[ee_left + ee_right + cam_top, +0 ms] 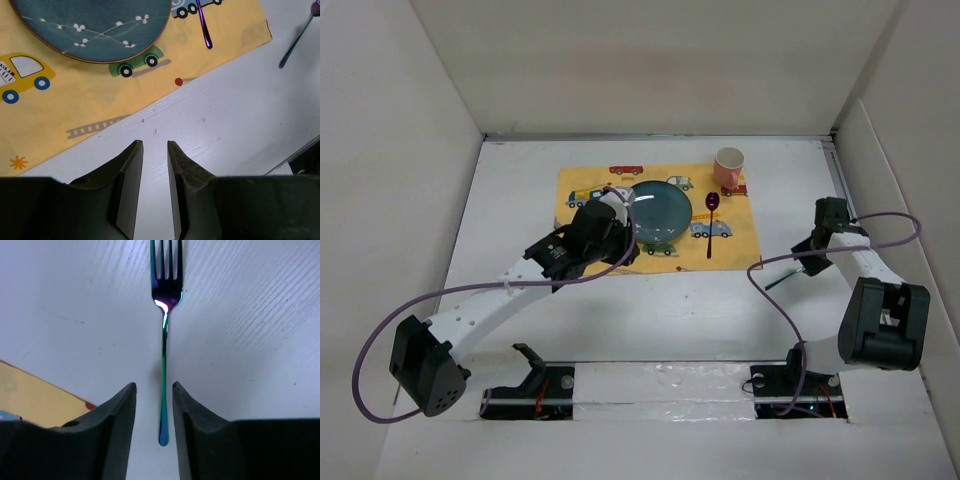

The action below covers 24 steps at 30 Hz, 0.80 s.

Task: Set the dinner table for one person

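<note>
White bench (650, 300) spread over the middle of the top view, yellow placemat (745, 215) and blue plate (660, 212) laid at upper centre, left end effector (155, 145) seen slightly apart, empty, right end effector (154, 386) parted around fork (164, 340) handle, not clamped.

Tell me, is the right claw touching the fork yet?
Apart. In the right wrist view the fork lies between the fingers of the right claw, with bare dinner table showing on both sides of its handle.
</note>
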Tool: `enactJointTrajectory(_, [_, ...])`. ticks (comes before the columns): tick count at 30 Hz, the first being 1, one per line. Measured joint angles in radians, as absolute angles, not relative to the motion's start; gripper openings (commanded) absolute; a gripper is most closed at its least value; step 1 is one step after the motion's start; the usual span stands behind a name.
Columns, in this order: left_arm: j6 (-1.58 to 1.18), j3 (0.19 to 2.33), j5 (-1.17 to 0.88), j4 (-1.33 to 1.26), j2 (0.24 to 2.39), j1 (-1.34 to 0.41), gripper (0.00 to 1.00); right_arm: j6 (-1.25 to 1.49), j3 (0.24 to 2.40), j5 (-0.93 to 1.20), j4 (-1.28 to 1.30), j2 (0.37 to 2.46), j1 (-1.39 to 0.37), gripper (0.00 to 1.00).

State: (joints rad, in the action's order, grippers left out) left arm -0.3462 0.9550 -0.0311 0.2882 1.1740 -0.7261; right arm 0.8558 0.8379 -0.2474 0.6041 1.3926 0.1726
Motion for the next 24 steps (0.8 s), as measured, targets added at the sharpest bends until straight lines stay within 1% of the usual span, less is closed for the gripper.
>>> enactJointTrajectory(8, [-0.342,0.924,-0.033,0.283,1.151,-0.76,0.24,0.83,0.894,-0.231,0.589,1.521,0.221,0.45])
enactJointTrajectory(14, [-0.342,0.922,-0.022,0.281,1.123,-0.76,0.24,0.831,0.897,-0.23,0.59,1.554,0.221,0.42])
enactJointTrajectory(15, [-0.342,0.922,-0.016,0.281,1.118,-0.76,0.24,0.831,0.898,-0.231,0.591,1.555,0.221,0.38])
enactJointTrajectory(16, [-0.342,0.921,-0.009,0.281,1.115,-0.76,0.24,0.83,0.901,-0.231,0.592,1.56,0.221,0.37])
enactJointTrajectory(17, [-0.343,0.92,-0.001,0.28,1.111,-0.76,0.24,0.829,0.905,-0.231,0.591,1.568,0.221,0.32])
enactJointTrajectory(19, [-0.344,0.912,0.01,0.279,1.105,-0.76,0.24,0.823,0.911,-0.231,0.59,1.591,0.221,0.16])
enactJointTrajectory(20, [-0.346,0.907,0.015,0.281,1.102,-0.758,0.24,0.823,0.918,-0.233,0.593,1.601,0.221,0.06])
enactJointTrajectory(21, [-0.346,0.905,0.019,0.282,1.102,-0.757,0.24,0.818,0.923,-0.231,0.592,1.606,0.221,0.01])
enactJointTrajectory(24, [-0.346,0.905,0.026,0.283,1.1,-0.742,0.24,0.816,0.927,-0.232,0.59,1.609,0.221,0.0])
